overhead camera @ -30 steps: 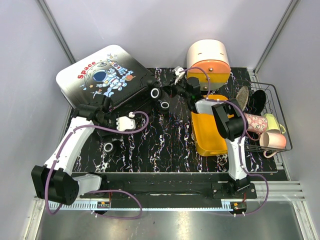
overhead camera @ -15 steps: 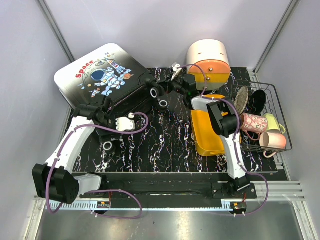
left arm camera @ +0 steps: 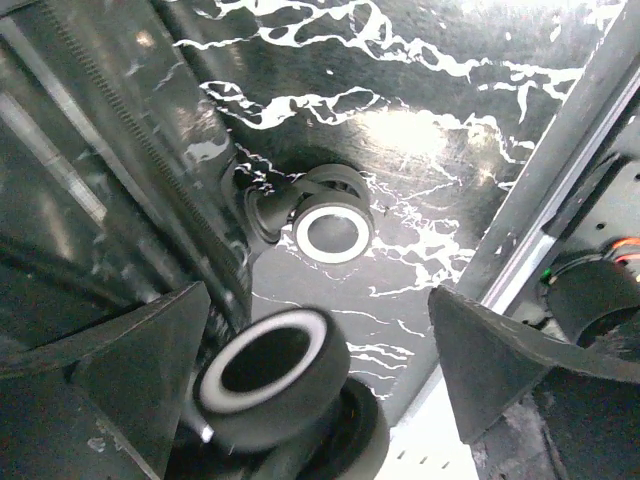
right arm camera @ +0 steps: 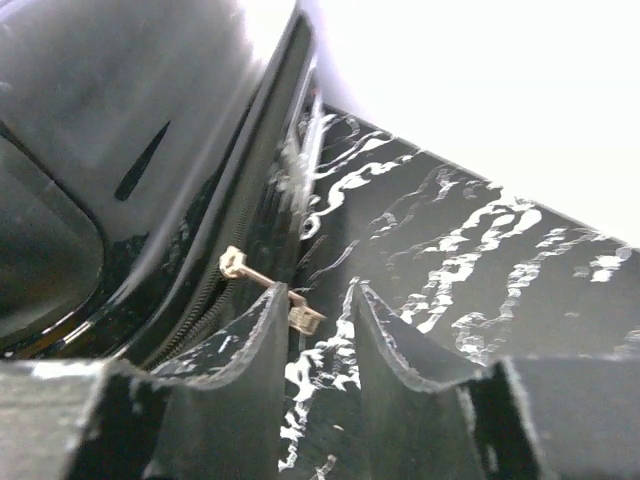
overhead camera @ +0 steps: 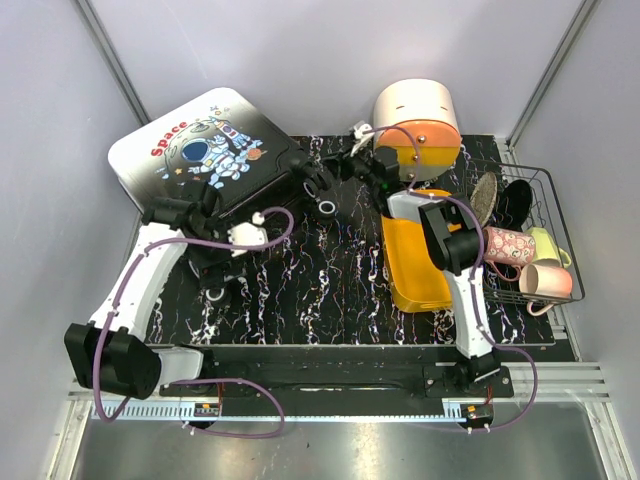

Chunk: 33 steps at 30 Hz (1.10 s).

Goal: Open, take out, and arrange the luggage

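Left claw (left arm camera: 318,300) spread wide, nothing held; luggage (overhead camera: 200,150) wheel (left arm camera: 333,233) seen between fingers. Right claw (right arm camera: 320,300) parted narrowly; zipper pull (right arm camera: 258,277) tip seen in gap, ungripped.

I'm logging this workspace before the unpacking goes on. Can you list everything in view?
luggage: one, black-to-white with astronaut print, far left, print up
zipper pull: one, metal, on the luggage's side
drawer box: one, white and orange, far centre-right
tray: one, orange, right of centre
wire basket: one, black, right edge
cups: three, pink patterned, pale green, pink, in the basket
mat: one, black with white marbling, on the table
left gripper: open, by the luggage's wheels
right gripper: slightly open, beside the zipper pull
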Available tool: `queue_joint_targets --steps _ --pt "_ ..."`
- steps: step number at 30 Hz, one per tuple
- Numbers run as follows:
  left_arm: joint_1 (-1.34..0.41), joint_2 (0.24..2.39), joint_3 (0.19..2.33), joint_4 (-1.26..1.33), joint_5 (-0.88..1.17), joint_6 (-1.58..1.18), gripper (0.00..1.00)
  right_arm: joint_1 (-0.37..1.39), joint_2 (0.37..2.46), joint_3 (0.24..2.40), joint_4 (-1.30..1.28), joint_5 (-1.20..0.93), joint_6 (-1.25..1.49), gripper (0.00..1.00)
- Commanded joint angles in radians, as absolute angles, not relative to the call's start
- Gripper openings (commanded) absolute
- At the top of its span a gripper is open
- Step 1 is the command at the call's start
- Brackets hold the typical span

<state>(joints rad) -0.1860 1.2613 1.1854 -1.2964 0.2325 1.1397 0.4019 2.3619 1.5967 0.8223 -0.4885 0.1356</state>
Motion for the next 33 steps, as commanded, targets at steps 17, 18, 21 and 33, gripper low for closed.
queue_joint_targets --steps 17,18,21,33 --pt "0.055 1.224 1.580 -1.052 0.434 0.188 0.99 0.330 1.911 1.837 -0.225 -0.586 0.006 0.93" --pt "0.124 1.223 1.572 -1.048 0.480 0.163 0.99 0.353 1.913 1.882 -0.265 -0.574 -0.041 0.94" --pt "0.249 1.216 1.533 -1.043 0.547 0.092 0.99 0.409 1.937 1.965 -0.429 -0.526 -0.138 0.96" --pt "0.454 1.135 1.344 -1.011 0.462 -0.026 0.99 0.525 2.141 2.227 -0.808 -0.380 -0.261 1.00"
